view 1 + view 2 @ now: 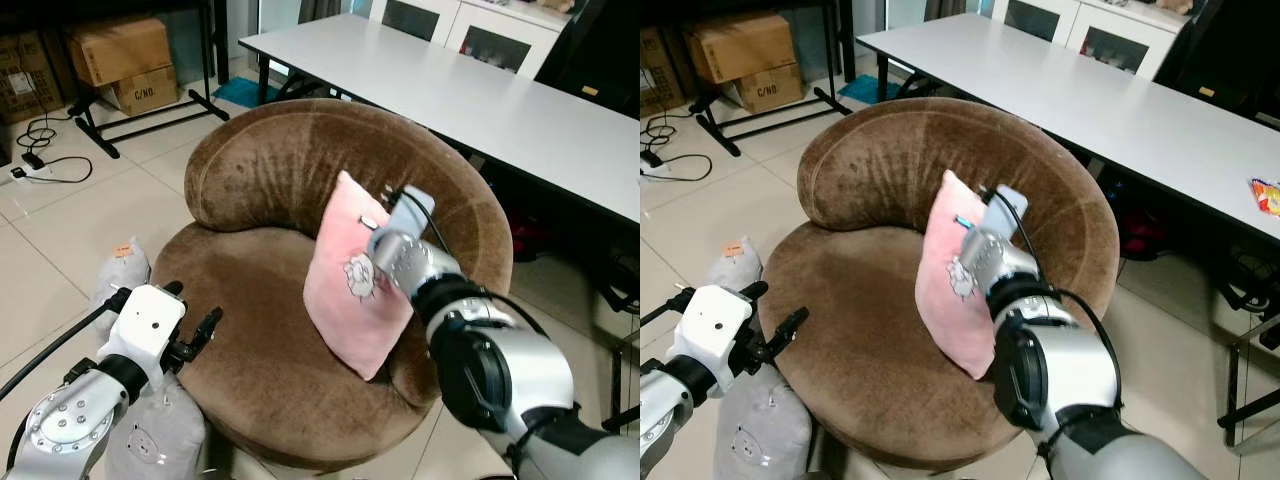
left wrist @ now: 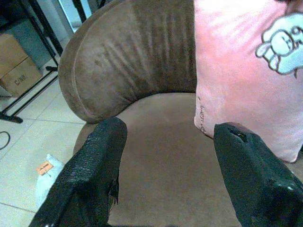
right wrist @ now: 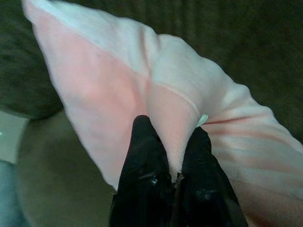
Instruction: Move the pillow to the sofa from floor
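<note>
Square pink plush pillow [image 1: 352, 280] with a white cartoon-rabbit print stands on edge on the seat of the round brown velvet sofa chair [image 1: 250, 330], tilted, its upper part leaning toward the curved backrest on the robot's right side. Lower corner rests on the seat cushion near the right armrest.

Right gripper [image 3: 171, 142]: fingers pinched nearly closed on a fold of the pillow's fabric at its upper edge; fabric bunches between the two black fingers [image 3: 144, 151]. Right silver arm [image 1: 500, 370] reaches in over the right side of the chair.

Left gripper [image 2: 168, 156]: fingers spread wide, nothing between them, hovering just off the front-left rim of the seat, pointed toward the pillow and backrest.

Grey plush pillows [image 1: 155, 430] lie on the tiled floor [image 1: 60, 230] beside the chair's left front, one with an orange tag. Long white table [image 1: 480, 100] behind the chair. Cardboard boxes [image 1: 125, 55] on the floor behind a black stand at far left, with cables and a power strip on the floor near them.
</note>
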